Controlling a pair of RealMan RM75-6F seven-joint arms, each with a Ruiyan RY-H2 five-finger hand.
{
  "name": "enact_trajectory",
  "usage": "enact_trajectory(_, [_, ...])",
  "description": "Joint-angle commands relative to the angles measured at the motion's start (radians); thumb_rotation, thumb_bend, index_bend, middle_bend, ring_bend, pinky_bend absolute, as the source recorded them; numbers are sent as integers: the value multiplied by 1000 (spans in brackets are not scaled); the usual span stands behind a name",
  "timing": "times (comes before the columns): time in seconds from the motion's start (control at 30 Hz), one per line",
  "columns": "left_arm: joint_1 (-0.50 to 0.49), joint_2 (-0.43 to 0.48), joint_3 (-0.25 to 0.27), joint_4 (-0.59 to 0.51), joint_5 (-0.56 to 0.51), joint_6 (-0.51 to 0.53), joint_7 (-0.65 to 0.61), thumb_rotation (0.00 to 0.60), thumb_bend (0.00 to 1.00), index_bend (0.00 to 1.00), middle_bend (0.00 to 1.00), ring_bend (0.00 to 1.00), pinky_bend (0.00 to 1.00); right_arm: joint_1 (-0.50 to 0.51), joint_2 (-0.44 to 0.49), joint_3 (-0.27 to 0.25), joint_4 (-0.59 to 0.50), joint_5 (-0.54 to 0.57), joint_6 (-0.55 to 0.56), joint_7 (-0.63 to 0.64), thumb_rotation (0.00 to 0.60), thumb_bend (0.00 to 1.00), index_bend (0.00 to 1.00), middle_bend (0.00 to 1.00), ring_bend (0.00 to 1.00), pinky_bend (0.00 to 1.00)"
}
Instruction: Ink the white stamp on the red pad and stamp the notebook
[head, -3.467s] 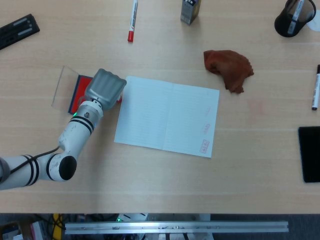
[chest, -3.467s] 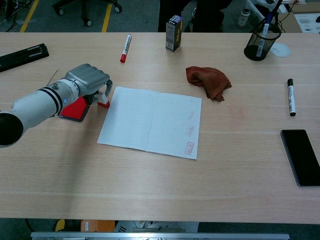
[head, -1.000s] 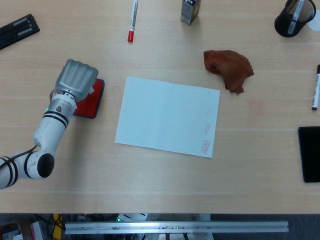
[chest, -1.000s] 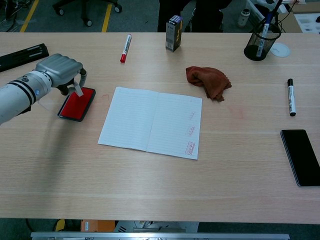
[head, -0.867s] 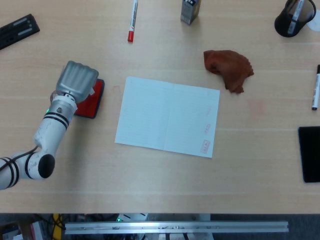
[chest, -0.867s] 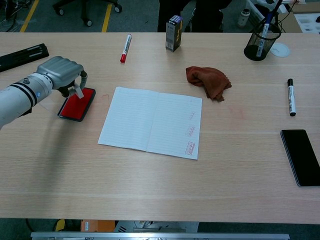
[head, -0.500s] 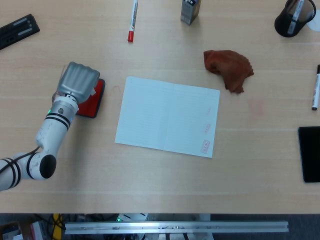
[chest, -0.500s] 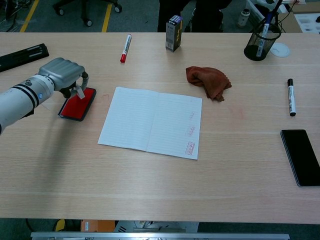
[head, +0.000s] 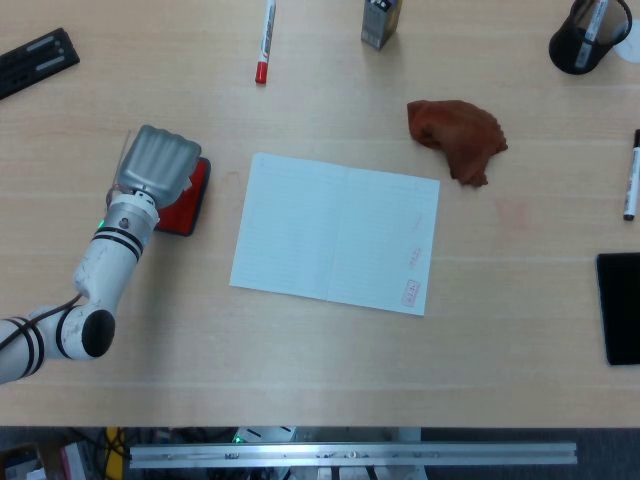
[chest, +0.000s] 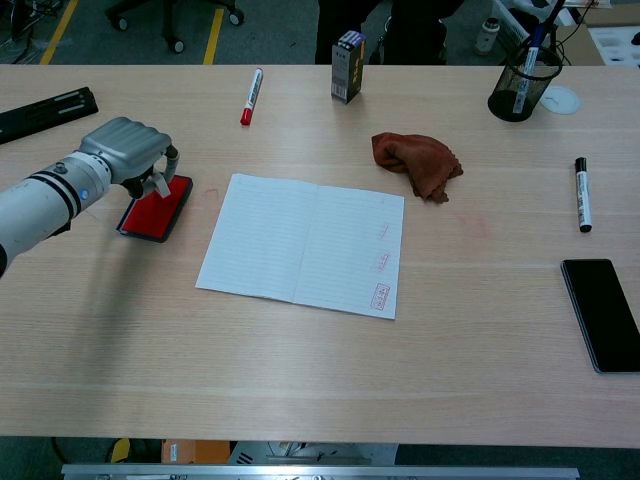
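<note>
My left hand (head: 157, 164) (chest: 128, 150) hovers over the red ink pad (head: 192, 200) (chest: 152, 214) at the table's left, fingers curled around the white stamp (chest: 158, 185). In the chest view the stamp's lower end touches the pad's red surface. The head view hides the stamp under the hand. The open notebook (head: 335, 232) (chest: 303, 243) lies to the right of the pad, with faint red stamp marks near its right edge (head: 409, 292) (chest: 381, 296). My right hand is out of both views.
A clear pad lid (head: 125, 150) peeks out left of the hand. A red marker (head: 265, 40) (chest: 249, 96), small box (head: 380, 22), brown cloth (head: 456, 138) (chest: 417, 165), pen cup (head: 586, 35), black marker (head: 631, 175), phone (head: 620, 308) and a black bar (head: 36, 61) ring the notebook.
From beside the notebook, my left hand carried the stamp left over the red pad. In the last second it eased slightly right and lowered the stamp onto the pad.
</note>
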Motion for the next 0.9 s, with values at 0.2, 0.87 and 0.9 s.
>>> enact_trajectory(0.2, [9, -1, -2, 6, 1, -5, -7, 600, 382, 596, 1000, 1000, 1000, 1, 3, 1, -5, 0, -2, -4, 600, 187, 394, 476, 415, 522])
enact_trajectory(0.87, [4, 73, -62, -123, 31, 48, -21, 600, 382, 596, 1000, 1000, 1000, 0, 1, 3, 3, -2, 2, 12, 600, 187, 394, 477, 415, 522])
enact_trajectory(0.9, [3, 80, -65, -138, 33, 54, -17, 600, 382, 596, 1000, 1000, 1000, 0, 0, 3, 5, -3, 2, 14, 600, 187, 394, 477, 415, 522])
